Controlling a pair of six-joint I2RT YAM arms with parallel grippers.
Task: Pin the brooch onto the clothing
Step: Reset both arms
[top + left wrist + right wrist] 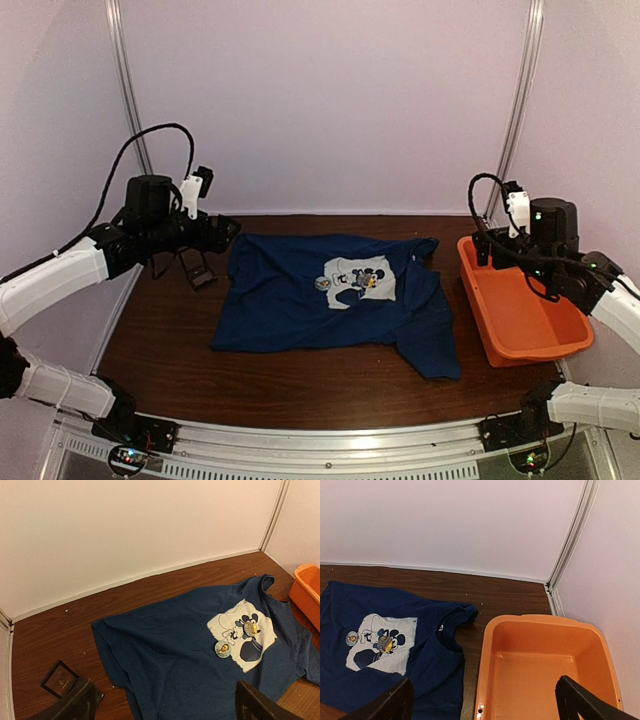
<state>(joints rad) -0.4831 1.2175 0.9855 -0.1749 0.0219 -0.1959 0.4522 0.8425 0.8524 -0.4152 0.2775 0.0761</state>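
Brooch [223,649] rests on the shirt [165,650]; tub [485,680] at the table's [300,385] right edge. Left gripper [165,702] and right gripper [485,700] are spread wide, holding nothing.

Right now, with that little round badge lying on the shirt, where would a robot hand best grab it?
By its rim, from straight above, one finger on each side. The brooch lies flat on the T-shirt at the edge of the white print, so only its edge offers purchase; a deep pinch may catch fabric.
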